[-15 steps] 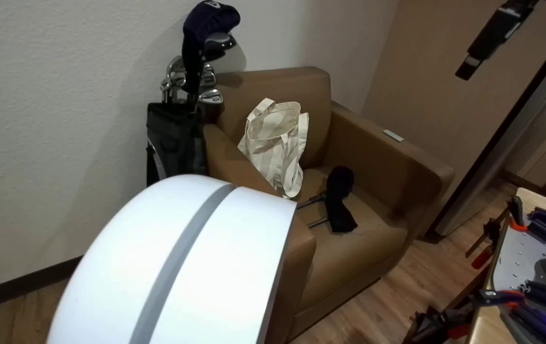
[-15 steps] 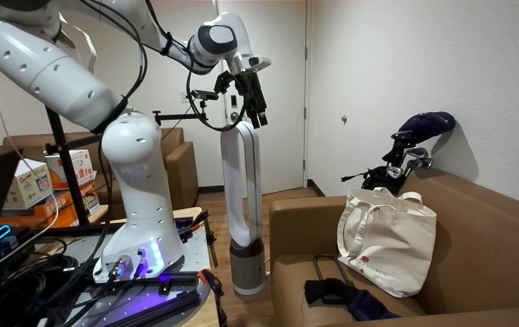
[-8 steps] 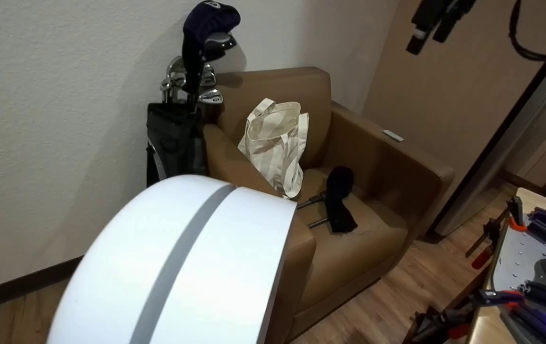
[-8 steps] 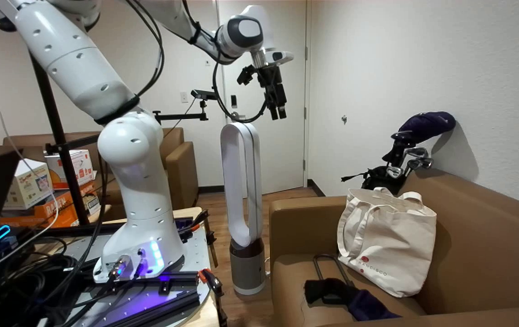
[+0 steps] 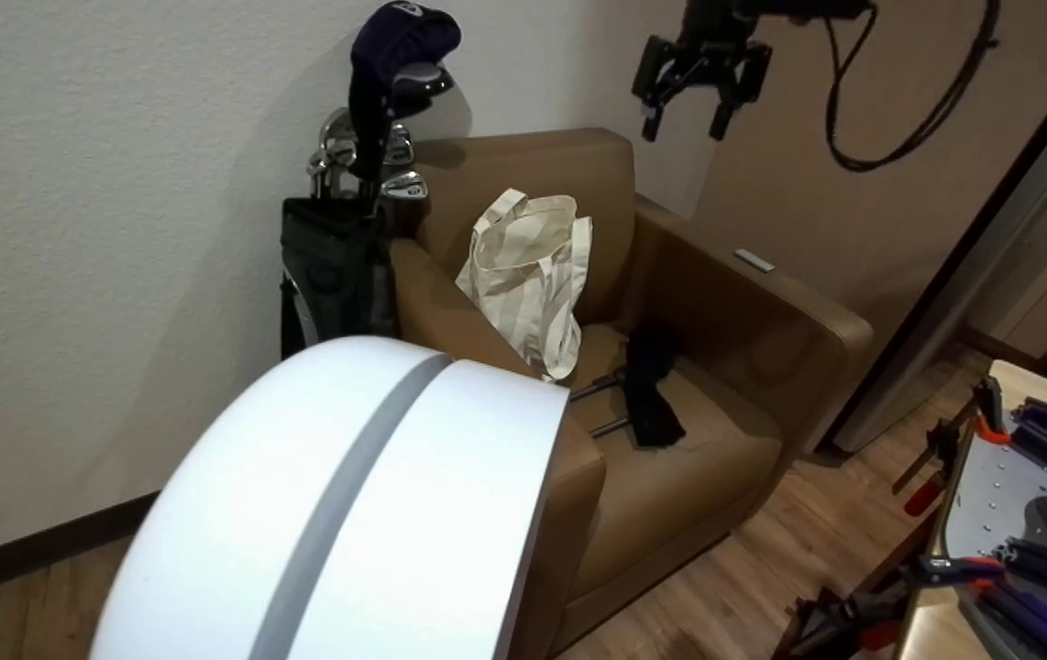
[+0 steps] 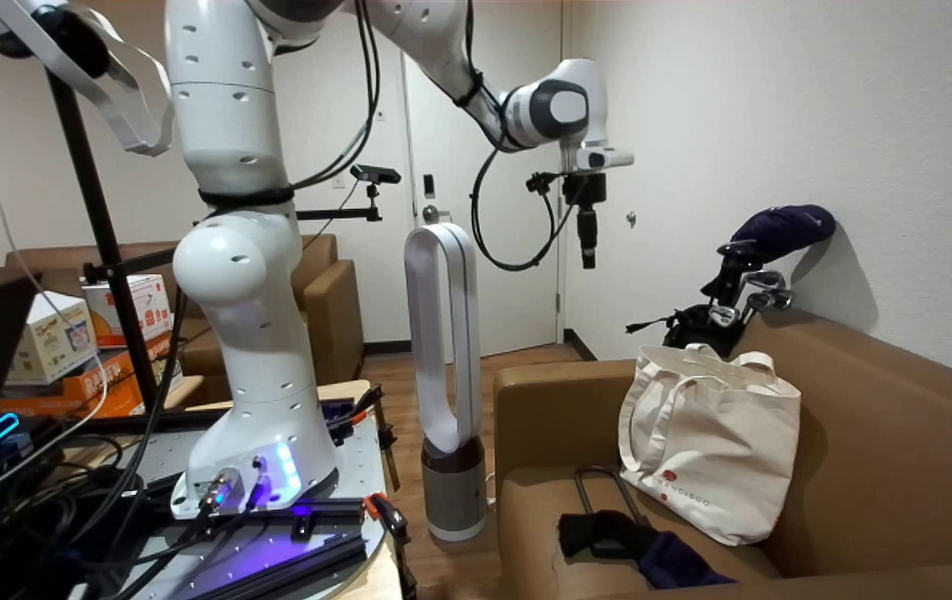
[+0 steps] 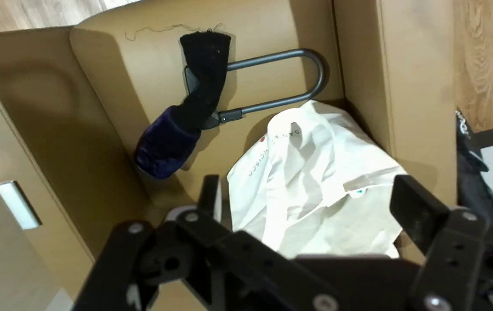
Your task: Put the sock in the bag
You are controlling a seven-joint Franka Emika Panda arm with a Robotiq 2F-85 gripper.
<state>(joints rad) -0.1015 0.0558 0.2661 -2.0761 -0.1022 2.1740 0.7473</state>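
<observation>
Claw [image 5: 684,130] spread apart; sock [image 7: 201,90] lying on a U-lock [image 7: 270,104] (tote bag [image 7: 311,151] near); golf clubs [image 5: 404,186] beside the armchair [image 5: 688,513].

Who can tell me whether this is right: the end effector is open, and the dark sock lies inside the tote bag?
No: the dark sock isn't inside the tote bag; the wrist view shows it on the armchair's seat, partly over the U-shaped bar. The rest stands.

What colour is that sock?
The sock is black with a dark purplish-blue end, clearest in the wrist view.
</observation>
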